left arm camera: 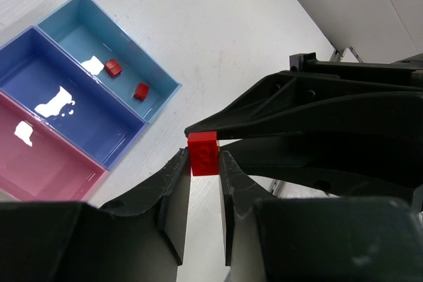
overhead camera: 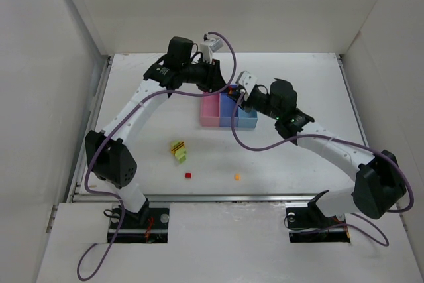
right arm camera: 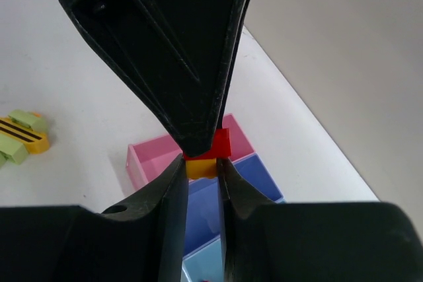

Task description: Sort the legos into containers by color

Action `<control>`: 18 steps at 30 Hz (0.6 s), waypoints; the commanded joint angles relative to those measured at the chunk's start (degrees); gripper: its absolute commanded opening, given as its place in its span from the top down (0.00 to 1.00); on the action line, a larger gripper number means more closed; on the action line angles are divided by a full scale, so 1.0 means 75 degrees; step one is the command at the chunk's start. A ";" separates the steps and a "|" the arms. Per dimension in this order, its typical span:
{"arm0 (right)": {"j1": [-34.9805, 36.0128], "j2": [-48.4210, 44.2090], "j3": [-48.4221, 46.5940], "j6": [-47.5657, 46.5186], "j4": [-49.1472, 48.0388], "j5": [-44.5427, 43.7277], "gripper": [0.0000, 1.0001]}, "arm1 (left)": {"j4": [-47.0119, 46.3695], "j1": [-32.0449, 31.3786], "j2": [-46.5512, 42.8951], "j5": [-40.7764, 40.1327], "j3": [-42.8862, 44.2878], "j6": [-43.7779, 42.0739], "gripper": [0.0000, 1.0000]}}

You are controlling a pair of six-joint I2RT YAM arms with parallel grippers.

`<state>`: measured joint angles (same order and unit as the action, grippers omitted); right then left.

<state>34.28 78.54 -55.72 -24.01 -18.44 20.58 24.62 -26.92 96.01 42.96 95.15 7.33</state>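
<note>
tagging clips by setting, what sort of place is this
Likely a robot lab test cell: a white table boxed in by plain white walls, a left arm and right arm bolted at its near edge, a three-bin tray and loose legos for sorting.

A white table sits enclosed by plain white walls on three sides.

Left end effector pinching red brick, two red bricks in light blue bin
</note>
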 commanded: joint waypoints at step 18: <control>-0.0152 -0.0441 0.1042 -0.0104 0.0993 -0.0670 1.00 | 0.0233 0.0226 -0.0309 -0.0690 0.0497 -0.0450 1.00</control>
<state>34.87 76.25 -51.88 -25.30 -18.85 19.11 30.33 -27.79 96.01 40.42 97.10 6.07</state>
